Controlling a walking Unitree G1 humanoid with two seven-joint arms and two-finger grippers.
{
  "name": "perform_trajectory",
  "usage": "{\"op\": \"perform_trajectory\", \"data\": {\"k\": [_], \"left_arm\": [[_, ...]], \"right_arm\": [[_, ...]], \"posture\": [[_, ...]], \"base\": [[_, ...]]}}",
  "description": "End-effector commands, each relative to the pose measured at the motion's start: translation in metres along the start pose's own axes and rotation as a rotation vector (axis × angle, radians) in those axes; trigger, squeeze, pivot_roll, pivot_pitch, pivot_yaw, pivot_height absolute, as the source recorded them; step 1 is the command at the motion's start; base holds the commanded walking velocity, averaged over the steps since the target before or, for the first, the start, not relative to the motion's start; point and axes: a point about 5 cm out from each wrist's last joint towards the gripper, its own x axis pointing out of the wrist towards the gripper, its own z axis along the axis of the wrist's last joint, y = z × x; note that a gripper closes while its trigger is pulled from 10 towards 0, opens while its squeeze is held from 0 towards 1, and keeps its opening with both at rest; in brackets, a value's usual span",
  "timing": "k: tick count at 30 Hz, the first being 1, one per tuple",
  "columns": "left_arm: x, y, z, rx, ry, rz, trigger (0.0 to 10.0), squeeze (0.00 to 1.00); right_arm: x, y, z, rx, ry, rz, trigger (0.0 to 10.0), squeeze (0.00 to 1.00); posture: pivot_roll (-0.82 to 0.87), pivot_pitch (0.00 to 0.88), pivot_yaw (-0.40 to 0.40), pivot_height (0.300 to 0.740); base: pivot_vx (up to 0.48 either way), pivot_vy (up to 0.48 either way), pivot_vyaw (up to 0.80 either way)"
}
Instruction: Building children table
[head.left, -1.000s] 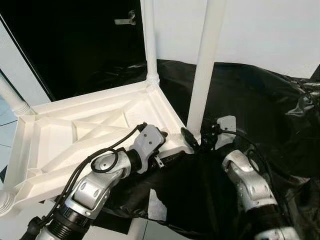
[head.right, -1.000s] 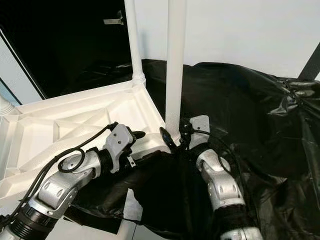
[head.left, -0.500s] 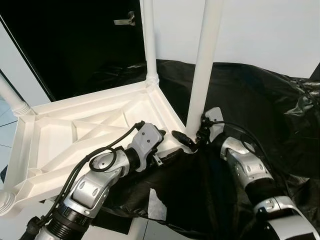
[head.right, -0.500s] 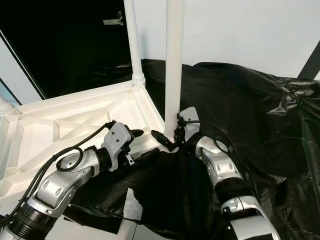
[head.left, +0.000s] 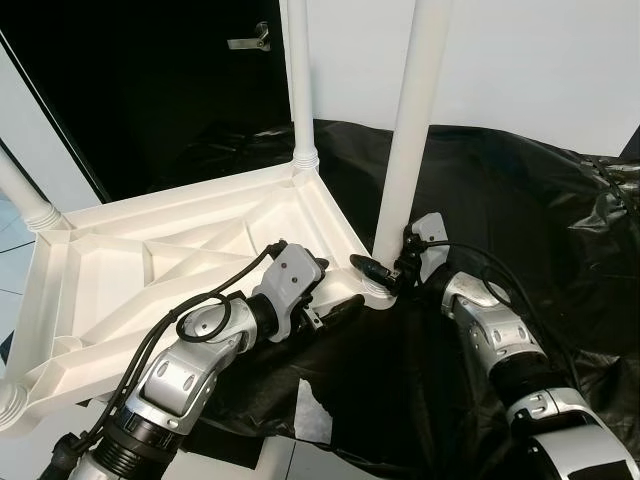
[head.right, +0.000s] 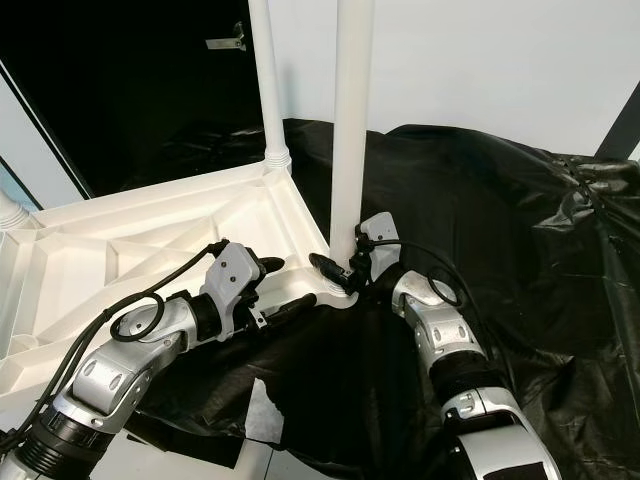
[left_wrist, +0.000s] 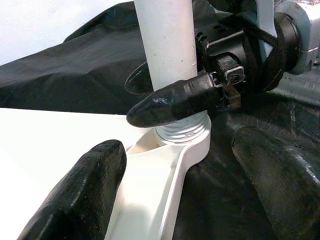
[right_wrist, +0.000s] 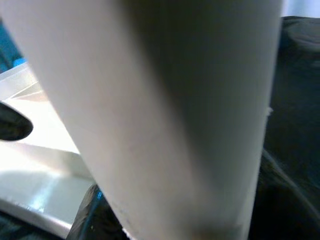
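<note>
A white plastic table top lies upside down with its legs pointing up. The near leg stands in the corner socket. My right gripper is shut on that leg just above the socket; one finger crosses its front and the other shows behind it. In the right wrist view the leg is very close. My left gripper is open and straddles the table's edge beside the same corner, its fingers wide apart.
Two more legs stand at the far corner and the left corner. Crumpled black plastic sheeting covers the surface under and right of the table. A dark door with a handle and a white wall stand behind.
My right gripper has turned a little around the leg's base. My left gripper has stayed about where it was at the table's edge.
</note>
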Motion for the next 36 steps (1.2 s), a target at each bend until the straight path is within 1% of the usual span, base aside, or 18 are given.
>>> {"op": "perform_trajectory", "data": {"k": [1,3,4,7,8,9,13,14,17,18,21,23,25,30,31,32,33,36], "left_arm": [[-0.002,-0.001,-0.002,-0.004,0.013,-0.027,10.0,0.0],[-0.002,-0.001,-0.002,-0.004,0.013,-0.029,10.0,0.0],[-0.002,-0.002,-0.002,-0.005,0.012,-0.032,10.0,0.0],[-0.002,-0.002,-0.002,-0.003,0.013,-0.035,10.0,0.0],[-0.002,-0.002,-0.002,-0.003,0.013,-0.035,10.0,0.0],[-0.002,-0.002,-0.002,-0.003,0.013,-0.035,10.0,0.0],[-0.003,-0.002,-0.002,-0.002,0.013,-0.039,10.0,0.0],[-0.003,-0.002,-0.002,-0.002,0.013,-0.039,10.0,0.0],[-0.003,-0.002,-0.002,-0.003,0.014,-0.04,10.0,0.0],[-0.003,-0.002,-0.002,-0.003,0.014,-0.04,10.0,0.0],[-0.004,-0.001,-0.003,-0.004,0.015,-0.034,10.0,0.0],[-0.004,-0.001,-0.002,-0.006,0.015,-0.031,10.0,0.0],[-0.003,-0.002,-0.002,-0.007,0.014,-0.031,10.0,0.0],[-0.002,-0.003,-0.003,-0.008,0.017,-0.035,10.0,0.0],[-0.002,-0.003,-0.003,-0.008,0.017,-0.035,10.0,0.0],[-0.002,-0.002,-0.002,-0.008,0.018,-0.034,10.0,0.0],[-0.002,-0.001,-0.002,-0.007,0.017,-0.03,10.0,0.0],[-0.003,0.0,-0.002,-0.007,0.018,-0.022,10.0,0.0]], "right_arm": [[-0.003,-0.001,-0.012,0.047,0.037,-0.077,0.0,0.0],[-0.003,0.0,-0.012,0.041,0.034,-0.107,0.0,0.0],[-0.002,0.001,-0.012,0.051,0.02,-0.167,0.0,0.0],[-0.003,0.002,-0.013,0.062,0.02,-0.248,0.0,0.0],[-0.003,0.002,-0.013,0.062,0.02,-0.248,0.0,0.0],[-0.003,0.004,-0.013,0.077,0.017,-0.3,0.0,0.0],[-0.003,0.013,-0.016,0.092,0.034,-0.407,0.0,0.0],[-0.003,0.013,-0.016,0.092,0.034,-0.407,0.0,0.0],[-0.004,0.02,-0.021,0.119,0.057,-0.503,0.0,0.0],[-0.004,0.02,-0.021,0.119,0.057,-0.503,0.0,0.0],[-0.003,0.026,-0.021,0.157,0.057,-0.618,0.0,0.0],[-0.001,0.029,-0.019,0.166,0.047,-0.64,0.0,0.0],[0.001,0.034,-0.018,0.174,0.047,-0.613,0.0,0.0],[0.0,0.035,-0.015,0.164,0.031,-0.611,0.0,0.0],[-0.001,0.034,-0.014,0.162,0.03,-0.613,4.3,0.0],[-0.001,0.034,-0.014,0.161,0.031,-0.618,9.6,0.0],[-0.001,0.034,-0.013,0.159,0.031,-0.617,10.0,0.0],[-0.001,0.033,-0.012,0.152,0.03,-0.622,10.0,0.0]], "posture": [[0.03,0.0,0.02,0.74],[0.02,0.0,0.021,0.74],[0.02,0.0,0.021,0.74],[0.02,0.0,0.02,0.74],[0.02,0.0,0.02,0.74],[0.02,0.0,0.02,0.74],[0.02,0.0,0.019,0.74],[0.02,0.0,0.019,0.74],[0.03,0.0,0.014,0.74],[0.03,0.0,0.014,0.74],[0.03,0.0,0.016,0.74],[0.03,0.0,0.016,0.74],[0.02,0.0,0.016,0.74],[0.02,0.0,0.017,0.74],[0.02,0.0,0.014,0.74],[0.02,0.0,0.015,0.74],[0.02,0.0,0.014,0.74],[0.02,0.0,0.013,0.74]], "base": [[0.0,0.0,0.0],[0.0,0.0,0.0],[0.0,0.0,0.0],[0.0,0.0,0.0],[0.0,0.0,0.0],[0.0,0.0,0.0],[0.0,0.0,0.0],[0.0,0.0,0.0],[0.0,0.0,0.0],[0.0,0.0,0.0],[0.0,0.0,0.0],[0.0,0.0,0.0],[0.0,0.0,0.0],[0.0,0.0,0.0],[0.0,0.0,0.0],[0.0,0.0,0.0],[0.0,0.0,0.0],[0.0,0.0,0.0]]}}
